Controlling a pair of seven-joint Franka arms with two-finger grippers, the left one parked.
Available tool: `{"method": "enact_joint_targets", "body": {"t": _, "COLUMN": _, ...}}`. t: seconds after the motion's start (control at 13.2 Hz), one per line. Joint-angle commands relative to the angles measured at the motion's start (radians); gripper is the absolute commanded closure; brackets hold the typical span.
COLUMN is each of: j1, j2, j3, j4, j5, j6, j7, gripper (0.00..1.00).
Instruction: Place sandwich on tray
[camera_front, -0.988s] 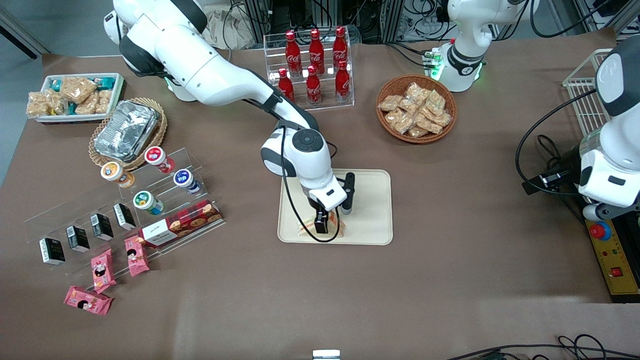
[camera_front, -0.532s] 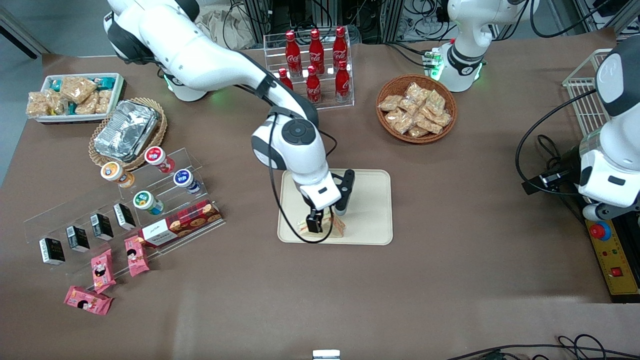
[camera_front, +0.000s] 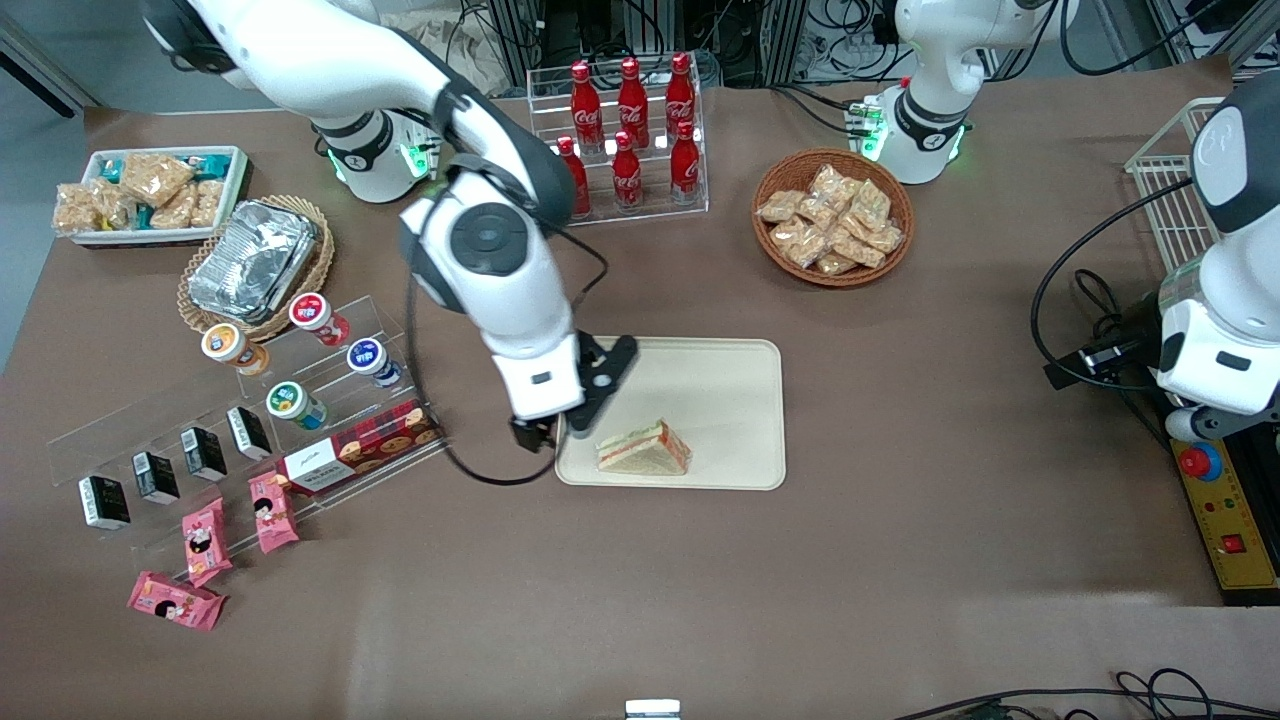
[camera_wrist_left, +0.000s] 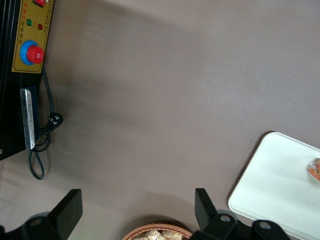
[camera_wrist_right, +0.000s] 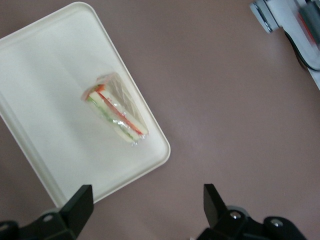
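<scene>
The sandwich (camera_front: 643, 447) is laid flat on the tray (camera_front: 730, 390) (nothing else in it). The gripper (camera_front: 553, 432) is held above the tray's edge, fingers spread, gripping nothing.

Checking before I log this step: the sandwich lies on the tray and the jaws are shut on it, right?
Not quite. The sandwich does lie on the tray, but the gripper is open and clear of it, at the tray's edge toward the working arm's end. The front view shows this; the right wrist view shows the sandwich alone on the tray.
</scene>
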Motion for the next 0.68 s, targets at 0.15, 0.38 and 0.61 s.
{"method": "enact_joint_targets", "body": {"t": 0.15, "j1": -0.144, "j2": -0.241, "j3": 0.001, "j4": -0.144, "j5": 0.115, "j6": -0.148, "j7": 0.033, "gripper": 0.02}}
{"method": "enact_joint_targets", "body": {"t": 0.38, "j1": -0.276, "j2": -0.321, "j3": -0.008, "j4": -0.144, "j5": 0.160, "j6": -0.257, "j7": 0.032, "gripper": 0.02}}
{"method": "enact_joint_targets", "body": {"t": 0.61, "j1": -0.355, "j2": -0.350, "j3": -0.118, "j4": -0.142, "j5": 0.163, "j6": -0.311, "j7": 0.022, "gripper": 0.02}}
